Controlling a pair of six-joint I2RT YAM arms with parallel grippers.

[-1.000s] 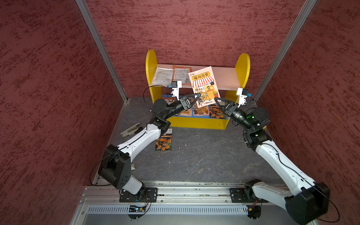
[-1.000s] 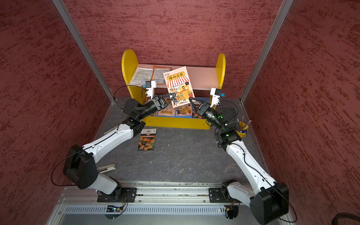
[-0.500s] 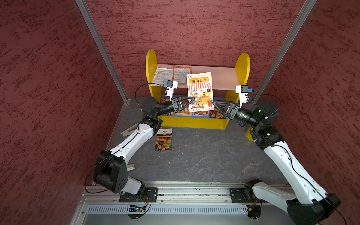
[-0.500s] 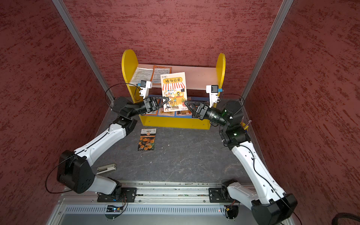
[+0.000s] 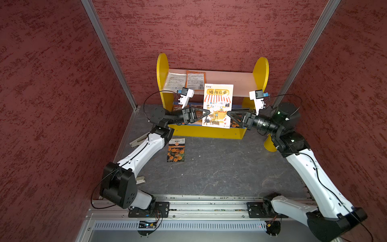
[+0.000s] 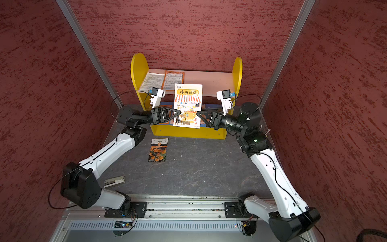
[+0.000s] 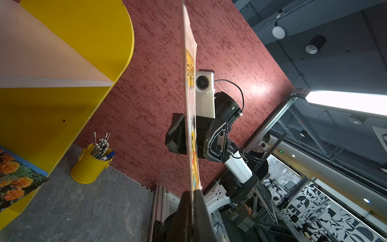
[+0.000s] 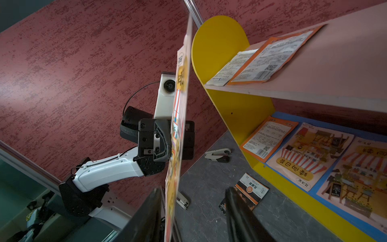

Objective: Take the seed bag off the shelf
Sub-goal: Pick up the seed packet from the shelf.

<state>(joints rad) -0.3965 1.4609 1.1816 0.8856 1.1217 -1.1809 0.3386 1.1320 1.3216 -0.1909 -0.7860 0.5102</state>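
I have two grippers. My left gripper (image 5: 206,113) is pinched tight on the left edge of one big seed bag (image 5: 217,100). The bag stands up straight in the air, just in front of the shelf (image 5: 162,69), off its boards. My right gripper (image 5: 229,114) is spread apart, with the bag's right edge between its jaws. Two packets lie on the top board (image 5: 238,83): a white packet (image 5: 174,81) and an orange packet (image 5: 195,80). Four packets (image 8: 310,155) lie on the blue board (image 8: 281,114). On the floor are one flower packet (image 5: 176,149) and two staplers (image 5: 137,141).
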